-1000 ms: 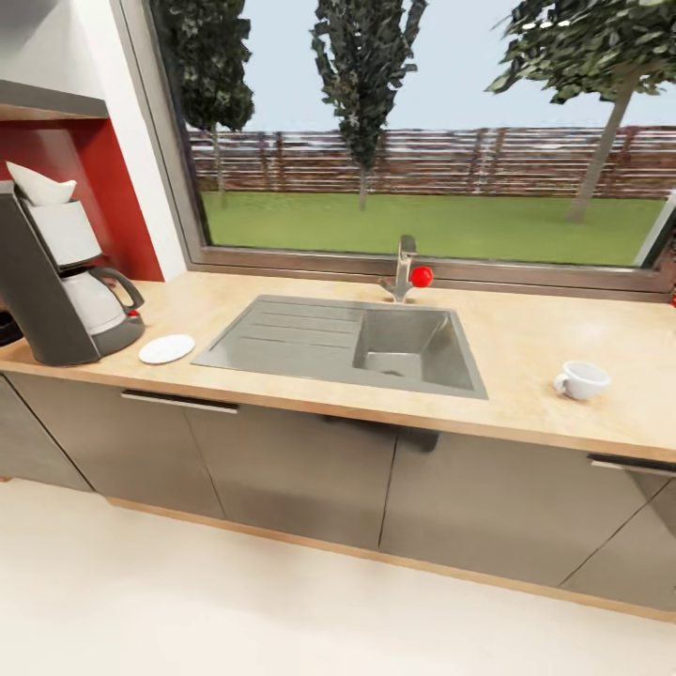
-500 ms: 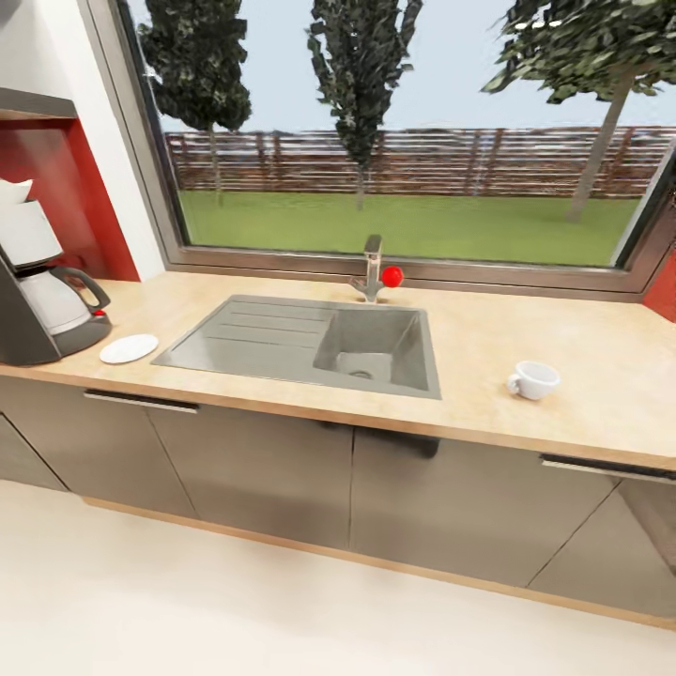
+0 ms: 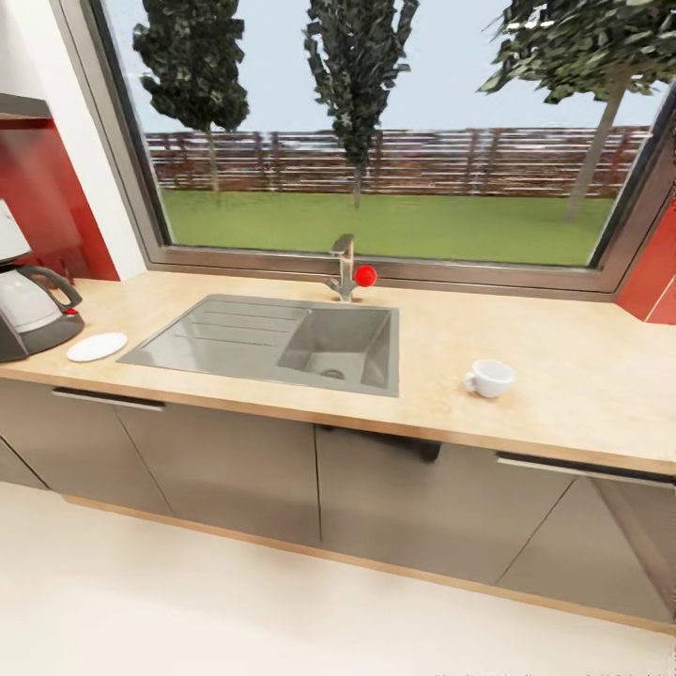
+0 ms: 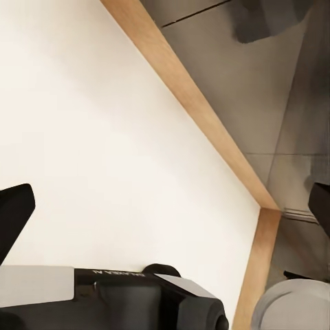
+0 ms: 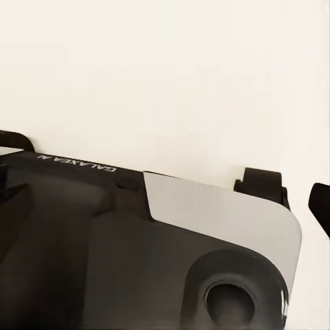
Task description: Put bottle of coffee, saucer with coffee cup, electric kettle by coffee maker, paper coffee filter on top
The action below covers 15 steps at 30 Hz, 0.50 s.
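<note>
The coffee maker (image 3: 26, 312) stands at the far left of the kitchen countertop (image 3: 573, 361), cut off by the picture's edge. The white saucer (image 3: 97, 346) lies flat just right of it with nothing on it. Far along the counter, right of the sink, the white coffee cup (image 3: 489, 377) stands upright, its handle turned left. The bottle of coffee, paper coffee filter and electric kettle are out of view. My left gripper (image 4: 165, 210) is open over pale floor beside the cabinet plinth. My right gripper (image 5: 165, 172) is open too, low over my own base.
A steel sink (image 3: 282, 340) with a drainer is set into the counter between saucer and cup. Behind it stands a faucet (image 3: 345, 268) with a red knob, under a wide window. Grey cabinet fronts (image 3: 225, 469) run below the counter. A red wall panel (image 3: 42, 202) backs the left corner.
The head view has swung to the right, so counter, sink, saucer and cup sit further left in the picture. Nothing on the counter has moved.
</note>
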Motion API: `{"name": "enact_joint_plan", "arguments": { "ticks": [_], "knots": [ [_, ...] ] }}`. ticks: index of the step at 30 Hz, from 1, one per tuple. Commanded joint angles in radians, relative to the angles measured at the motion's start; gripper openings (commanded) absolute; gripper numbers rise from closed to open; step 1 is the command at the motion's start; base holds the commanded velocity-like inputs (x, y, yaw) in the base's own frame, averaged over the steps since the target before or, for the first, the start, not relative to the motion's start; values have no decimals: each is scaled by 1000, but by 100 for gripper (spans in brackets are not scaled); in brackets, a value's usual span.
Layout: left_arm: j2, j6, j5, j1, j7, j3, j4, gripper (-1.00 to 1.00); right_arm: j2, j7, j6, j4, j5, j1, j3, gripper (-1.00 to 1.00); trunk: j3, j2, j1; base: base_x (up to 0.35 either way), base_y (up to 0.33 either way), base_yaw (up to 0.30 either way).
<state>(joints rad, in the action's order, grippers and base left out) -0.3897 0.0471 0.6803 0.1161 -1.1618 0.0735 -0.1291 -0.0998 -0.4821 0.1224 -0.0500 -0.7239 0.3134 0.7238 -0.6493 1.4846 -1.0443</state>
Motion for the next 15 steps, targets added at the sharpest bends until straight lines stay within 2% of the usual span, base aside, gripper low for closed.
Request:
{"name": "enact_joint_plan", "arguments": {
  "ticks": [1,10,11,14,15],
  "knots": [
    [0,5,-5,0,-4,7,0,100,1,-6,5,-4,-8,1,8,100,-1,0,0,-17,-84,0],
    [-1,5,-5,0,-4,8,1,100,-12,-27,4,38,-12,29,3,100,-1,0,0,-3,-14,0],
    [-2,6,-5,0,-3,12,3,100,-14,-52,-1,93,-10,42,4,100,-1,0,0,0,0,0],
    [-4,6,-5,0,-3,14,5,100,-17,-87,-22,170,-9,49,6,100,-1,0,0,0,0,0],
    [-5,6,-5,0,-3,15,7,100,-24,-114,-58,235,-7,53,7,100,-1,0,0,0,0,0]
  ]
}}
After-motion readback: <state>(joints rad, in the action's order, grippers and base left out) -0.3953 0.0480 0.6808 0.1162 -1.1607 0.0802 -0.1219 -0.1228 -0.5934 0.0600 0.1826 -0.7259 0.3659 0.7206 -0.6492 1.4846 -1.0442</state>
